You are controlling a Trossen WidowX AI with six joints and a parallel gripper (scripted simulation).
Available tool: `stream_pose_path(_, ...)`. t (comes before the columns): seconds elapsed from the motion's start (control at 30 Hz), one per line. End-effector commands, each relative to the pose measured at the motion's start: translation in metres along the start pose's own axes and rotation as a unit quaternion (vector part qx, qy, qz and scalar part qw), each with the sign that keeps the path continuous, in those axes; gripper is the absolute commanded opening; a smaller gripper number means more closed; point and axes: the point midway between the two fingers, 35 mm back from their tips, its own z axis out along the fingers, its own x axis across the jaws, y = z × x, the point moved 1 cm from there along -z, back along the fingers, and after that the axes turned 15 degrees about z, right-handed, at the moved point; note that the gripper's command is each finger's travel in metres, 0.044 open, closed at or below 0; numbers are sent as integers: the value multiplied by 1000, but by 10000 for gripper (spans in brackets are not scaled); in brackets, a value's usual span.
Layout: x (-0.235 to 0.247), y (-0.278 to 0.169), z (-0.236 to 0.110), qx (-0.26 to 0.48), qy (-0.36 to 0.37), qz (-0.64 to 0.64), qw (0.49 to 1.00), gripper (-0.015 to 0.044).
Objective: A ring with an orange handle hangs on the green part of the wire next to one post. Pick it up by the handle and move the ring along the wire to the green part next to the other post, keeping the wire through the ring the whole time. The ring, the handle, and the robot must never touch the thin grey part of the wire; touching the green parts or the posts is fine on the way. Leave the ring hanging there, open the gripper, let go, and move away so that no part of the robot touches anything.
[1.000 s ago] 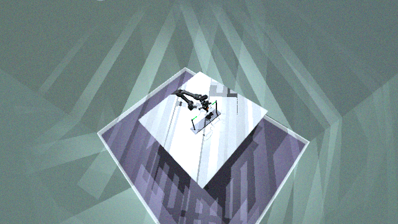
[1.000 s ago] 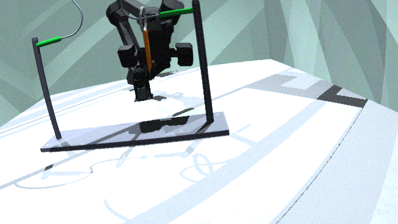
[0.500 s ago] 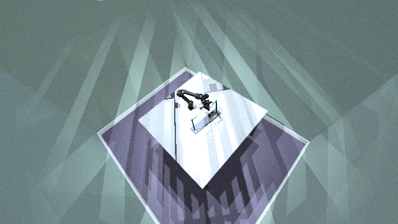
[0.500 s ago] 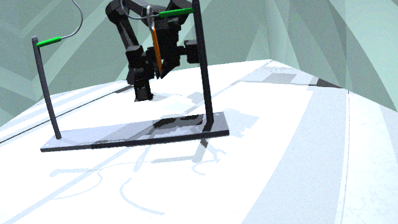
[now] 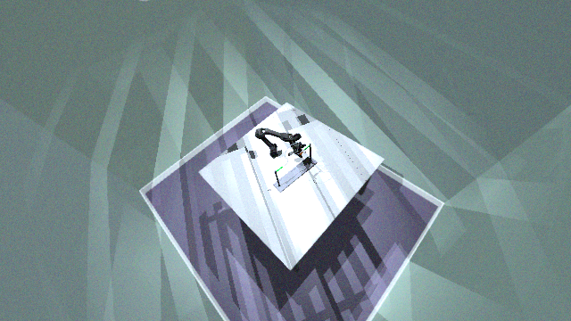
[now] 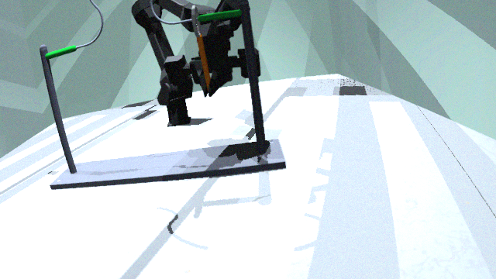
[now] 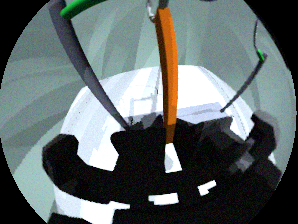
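Observation:
The ring (image 6: 194,16) hangs around the wire at the inner end of the green part (image 6: 219,15) next to the right post (image 6: 253,85) (image 7: 85,63). Its orange handle (image 6: 203,62) (image 7: 168,70) (image 5: 301,152) hangs down from it, slightly tilted. My gripper (image 6: 209,88) (image 7: 162,116) is shut on the handle's lower end, behind the wire frame. The other green part (image 6: 60,52) (image 5: 279,168) tops the left post (image 6: 58,112). The thin grey wire (image 6: 99,24) curves up between them and out of the frame.
Both posts stand on a flat grey base plate (image 6: 155,170) (image 5: 290,177) on the white table. The arm's base (image 6: 177,112) stands behind the plate. The table's edges fall away on all sides in the top view.

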Motion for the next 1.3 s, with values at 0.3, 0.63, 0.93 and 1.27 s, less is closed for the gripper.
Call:
stream_pose_path(0.3,14,-1,-2,-6,1,3,1000,-150)
stream_pose_path(0.63,21,-4,-3,-9,1,3,1000,-150)
stream_pose_path(0.93,19,-15,4,-9,1,3,1000,-150)
stream_pose_path(1.27,18,-18,7,-9,1,2,1000,-150)
